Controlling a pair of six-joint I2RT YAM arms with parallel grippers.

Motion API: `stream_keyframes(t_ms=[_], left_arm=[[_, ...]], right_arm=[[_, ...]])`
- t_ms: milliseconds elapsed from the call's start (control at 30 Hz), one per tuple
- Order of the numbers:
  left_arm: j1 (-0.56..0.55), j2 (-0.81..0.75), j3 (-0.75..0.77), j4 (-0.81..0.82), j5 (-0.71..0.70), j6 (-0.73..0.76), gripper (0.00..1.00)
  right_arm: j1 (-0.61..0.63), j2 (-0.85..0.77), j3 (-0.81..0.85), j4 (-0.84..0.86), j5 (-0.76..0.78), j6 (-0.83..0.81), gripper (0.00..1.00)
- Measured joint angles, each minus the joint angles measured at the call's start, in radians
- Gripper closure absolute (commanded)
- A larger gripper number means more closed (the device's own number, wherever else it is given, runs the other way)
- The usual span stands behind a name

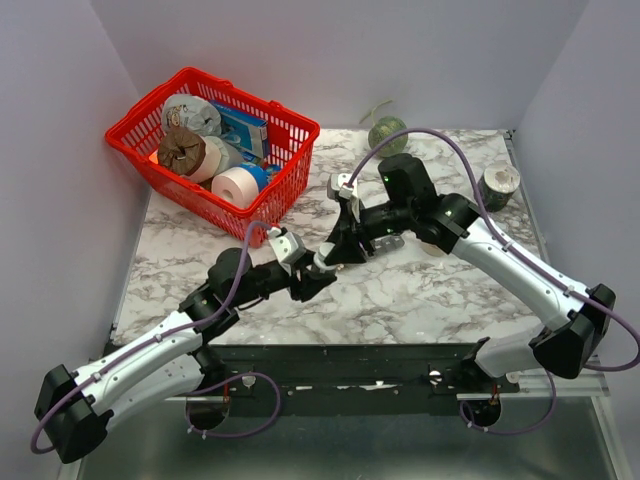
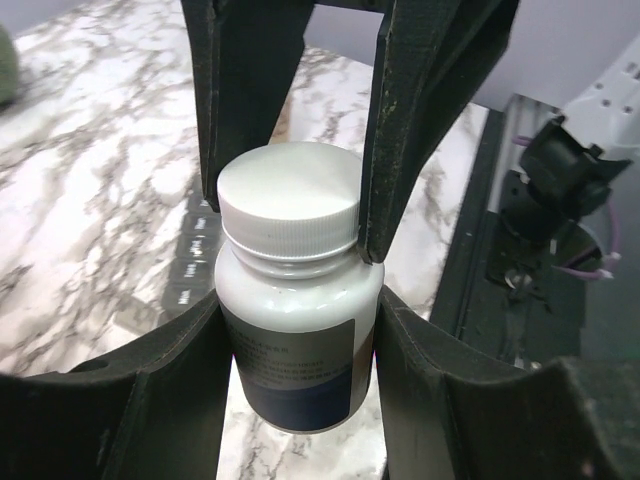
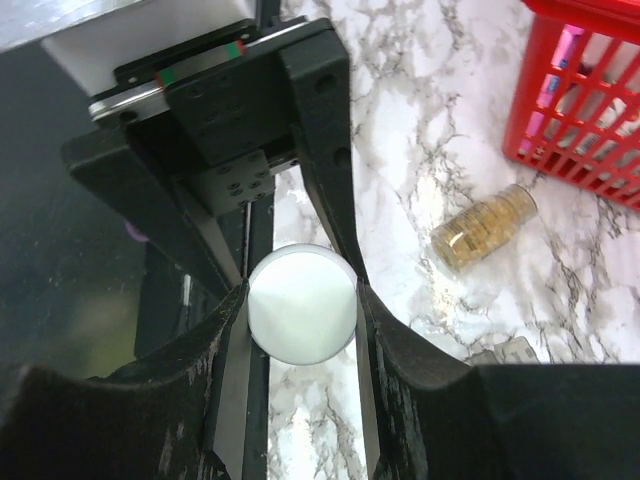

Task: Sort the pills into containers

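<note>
A small white-capped bottle (image 2: pixel 295 340) with a dark label is held well above the marble table between both grippers. My left gripper (image 2: pixel 300 305) is shut on its body. My right gripper (image 3: pixel 302 300) is shut round its white cap (image 3: pixel 302 303). In the top view the two grippers, left (image 1: pixel 318 268) and right (image 1: pixel 340 245), meet at the table's middle. The clear vial of tan-yellow pills (image 3: pixel 485 228) lies on its side near the red basket, apart from both grippers. The dark-grey compartment strip (image 2: pixel 190 255) lies on the table behind the bottle, mostly hidden.
A red wire basket (image 1: pixel 290 125) with rolls and packets stands at the back left. A green ball (image 1: pixel 387 133) sits at the back edge and a small round roll (image 1: pixel 498 185) at the right. Walls close the table on three sides.
</note>
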Motion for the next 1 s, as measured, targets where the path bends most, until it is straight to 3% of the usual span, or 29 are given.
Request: stream_keyframes(t_ms=[133, 233, 267, 467, 667, 867, 1000], left_arm=[[-0.001, 0.000, 0.000, -0.001, -0.074, 0.026, 1.00], [-0.001, 0.001, 0.001, -0.005, -0.086, 0.049, 1.00], [-0.001, 0.002, 0.001, -0.002, -0.087, 0.055, 1.00], [-0.001, 0.000, 0.022, 0.010, -0.076, 0.082, 1.00], [0.005, -0.038, 0.027, 0.015, -0.030, 0.082, 1.00], [0.018, -0.043, 0.048, -0.002, 0.148, 0.070, 1.00], [0.019, 0.002, 0.080, -0.009, 0.288, 0.053, 1.00]], right_arm=[[0.002, 0.000, -0.005, 0.042, 0.050, 0.059, 0.54], [0.002, 0.002, -0.005, 0.049, 0.062, 0.081, 0.35], [0.002, 0.003, -0.005, 0.045, 0.062, 0.087, 0.23], [-0.023, 0.016, 0.016, -0.022, 0.024, 0.085, 0.00], [-0.088, 0.010, 0.152, -0.153, -0.077, -0.055, 0.00], [-0.095, -0.044, 0.222, -0.397, -0.187, -0.474, 0.02], [-0.073, 0.039, 0.375, -0.577, -0.256, -0.717, 0.08]])
